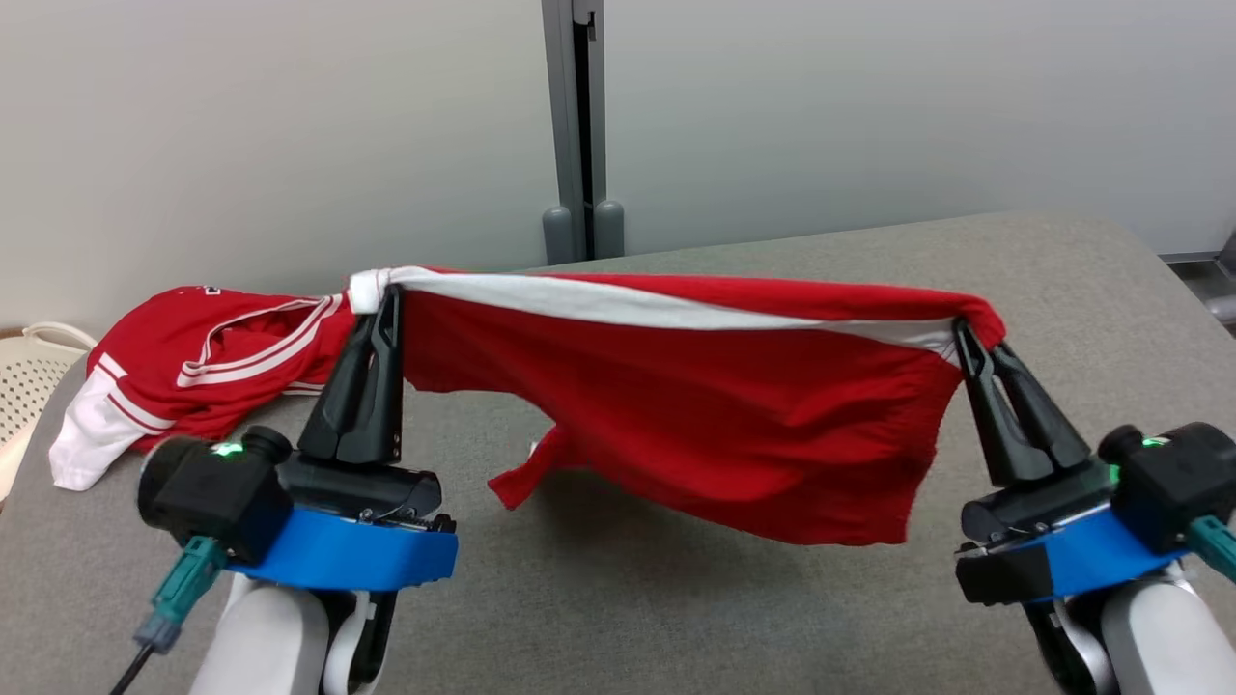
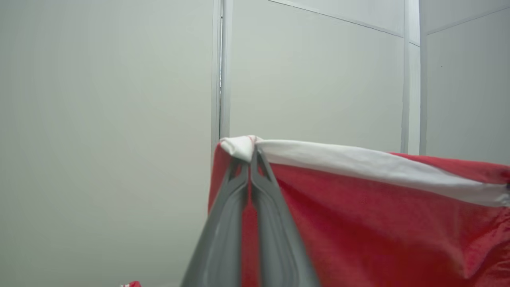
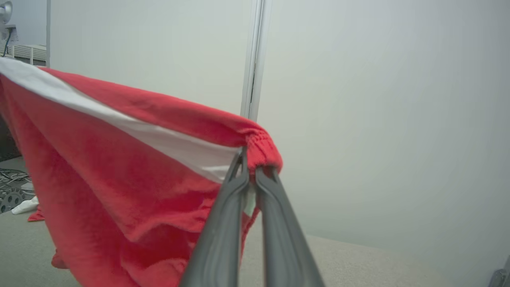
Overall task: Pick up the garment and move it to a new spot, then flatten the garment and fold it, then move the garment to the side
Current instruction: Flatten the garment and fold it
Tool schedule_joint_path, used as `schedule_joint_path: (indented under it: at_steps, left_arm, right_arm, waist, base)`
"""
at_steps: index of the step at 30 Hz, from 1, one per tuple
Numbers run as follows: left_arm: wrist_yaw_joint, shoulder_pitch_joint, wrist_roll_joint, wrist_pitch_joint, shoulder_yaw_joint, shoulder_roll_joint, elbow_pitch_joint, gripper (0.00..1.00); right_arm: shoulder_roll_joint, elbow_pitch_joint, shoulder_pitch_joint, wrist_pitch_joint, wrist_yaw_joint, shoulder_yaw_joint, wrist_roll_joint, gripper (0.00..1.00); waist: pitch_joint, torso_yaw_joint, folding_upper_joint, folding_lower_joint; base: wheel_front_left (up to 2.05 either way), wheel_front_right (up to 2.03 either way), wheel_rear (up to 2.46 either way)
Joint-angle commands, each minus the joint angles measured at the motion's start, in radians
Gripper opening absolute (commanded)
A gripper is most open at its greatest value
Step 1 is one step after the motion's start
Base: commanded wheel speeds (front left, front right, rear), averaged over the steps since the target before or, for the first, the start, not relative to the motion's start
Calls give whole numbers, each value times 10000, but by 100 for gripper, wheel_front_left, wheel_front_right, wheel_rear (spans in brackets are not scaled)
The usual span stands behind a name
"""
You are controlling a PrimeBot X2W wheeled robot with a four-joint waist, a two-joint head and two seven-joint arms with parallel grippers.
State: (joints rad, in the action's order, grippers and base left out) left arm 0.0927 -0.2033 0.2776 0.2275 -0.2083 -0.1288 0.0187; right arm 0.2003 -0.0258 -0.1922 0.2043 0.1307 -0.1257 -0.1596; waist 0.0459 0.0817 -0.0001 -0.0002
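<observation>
A red garment [image 1: 695, 405] with a white band along its top edge hangs stretched in the air above the grey table [image 1: 676, 608]. My left gripper [image 1: 384, 290] is shut on its left top corner, where the white band bunches. My right gripper [image 1: 970, 333] is shut on the right top corner at the red ribbed hem. In the left wrist view the left gripper [image 2: 252, 153] pinches the white corner of the garment [image 2: 378, 223]. Seen from the right wrist, the right gripper [image 3: 251, 167] clamps the hem of the garment [image 3: 119, 167]. Its lower edge hangs free over the table.
A second red and white garment [image 1: 193, 362] lies crumpled at the table's far left. A cream perforated basket [image 1: 29, 376] stands beyond that corner. A grey post [image 1: 579, 125] rises behind the table against pale wall panels.
</observation>
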Motion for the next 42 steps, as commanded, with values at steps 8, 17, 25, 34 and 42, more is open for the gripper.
schedule_joint_path:
  at_steps: [8,17,25,34,42]
  left_arm:
    - [-265,237,-163,-1680,38,-638,-2910,0]
    - [128,-2369,700,-1986,249,-879,-933,0]
    - [326,-7148,235,-1189,-244,-1106,2406,0]
    - [373,-8390,-59,-54,-1018,-757,4950,0]
    - [392,-6715,229,387,-1245,-584,5457,0]
  right_arm:
    - [1,3411,1038,-1511,1,836,207,0]
    - [-159,1401,-1861,-1651,1,207,-221,0]
    - [-609,-2872,-7133,-344,1,-67,213,0]
    - [-1107,-6215,-8659,547,1,-212,911,0]
    - [-1278,-6152,-7253,621,1,-489,549,0]
  waist:
    - [-189,192,1,2]
    - [-1868,341,1,2]
    - [-3430,346,1,2]
    - [-4630,193,1,2]
    - [-4962,191,1,2]
  base:
    - [0,0,0]
    - [0,0,0]
    - [0,0,0]
    - [0,0,0]
    - [0,0,0]
